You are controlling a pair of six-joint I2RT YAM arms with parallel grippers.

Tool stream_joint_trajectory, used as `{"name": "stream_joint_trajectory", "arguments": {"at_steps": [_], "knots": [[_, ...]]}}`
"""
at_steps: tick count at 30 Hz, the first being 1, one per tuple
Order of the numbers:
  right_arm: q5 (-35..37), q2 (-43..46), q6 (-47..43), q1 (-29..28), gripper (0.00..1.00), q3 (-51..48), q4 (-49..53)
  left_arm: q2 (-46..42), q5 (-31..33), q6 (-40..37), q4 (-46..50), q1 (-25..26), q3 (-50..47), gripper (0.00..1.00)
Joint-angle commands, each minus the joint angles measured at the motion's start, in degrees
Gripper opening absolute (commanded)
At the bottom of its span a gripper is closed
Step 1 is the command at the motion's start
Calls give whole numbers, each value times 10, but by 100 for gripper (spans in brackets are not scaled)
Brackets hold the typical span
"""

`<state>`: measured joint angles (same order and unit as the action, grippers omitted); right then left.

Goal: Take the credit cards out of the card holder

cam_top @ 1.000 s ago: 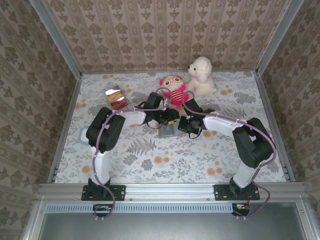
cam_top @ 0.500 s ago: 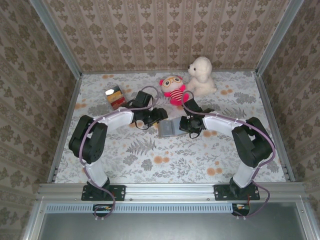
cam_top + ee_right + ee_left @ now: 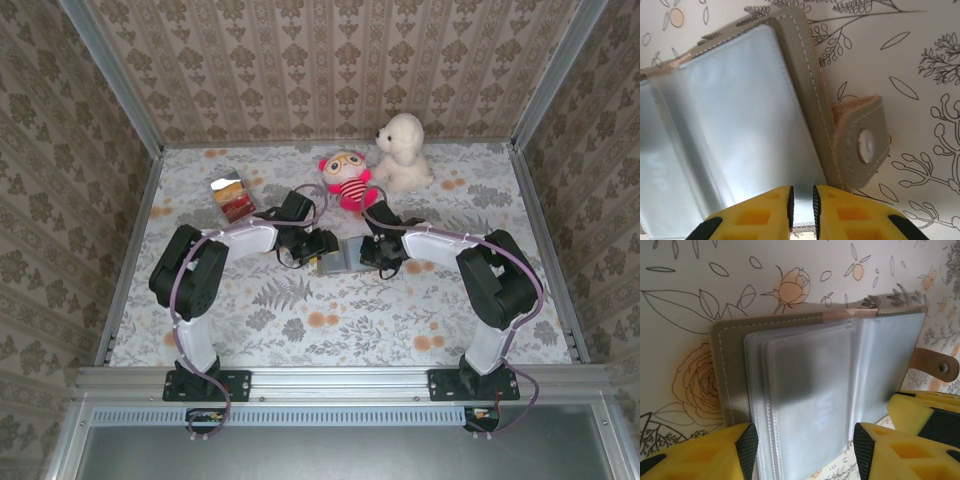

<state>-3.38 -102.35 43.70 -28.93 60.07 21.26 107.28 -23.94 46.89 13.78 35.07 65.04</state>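
Lying open between both grippers, holder (image 3: 340, 257) flanked by left gripper (image 3: 804, 444) spread wide astride its sleeves (image 3: 805, 385), right gripper (image 3: 802, 202) set narrow at leaf edge, grip not discernible

Card holder spread open between the grippers, cards stacked apart

The grey card holder (image 3: 340, 256) lies open, bluish clear sleeves up over a stitched cover. Its snap tab sticks out just beside the right gripper (image 3: 801, 200), and its sleeves' near edge sits between the left gripper (image 3: 805, 445) fingers. The credit cards (image 3: 231, 197), silver over red and brown, lie stacked well beyond the left gripper.
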Motion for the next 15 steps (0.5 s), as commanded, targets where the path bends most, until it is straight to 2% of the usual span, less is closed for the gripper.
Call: {"name": "stream_joint_trajectory", "arguments": {"at_steps": [1, 7, 12, 15], "knots": [[11, -12, 2, -3, 22, 10, 24, 9, 6, -13, 7, 0, 15, 56], [10, -15, 2, -4, 21, 9, 24, 8, 0, -14, 3, 0, 16, 46], [10, -18, 2, -4, 21, 10, 25, -3, 24, -33, 19, -4, 16, 45], [12, -18, -1, -4, 21, 11, 28, -9, 17, -38, 7, -11, 6, 42]]}}
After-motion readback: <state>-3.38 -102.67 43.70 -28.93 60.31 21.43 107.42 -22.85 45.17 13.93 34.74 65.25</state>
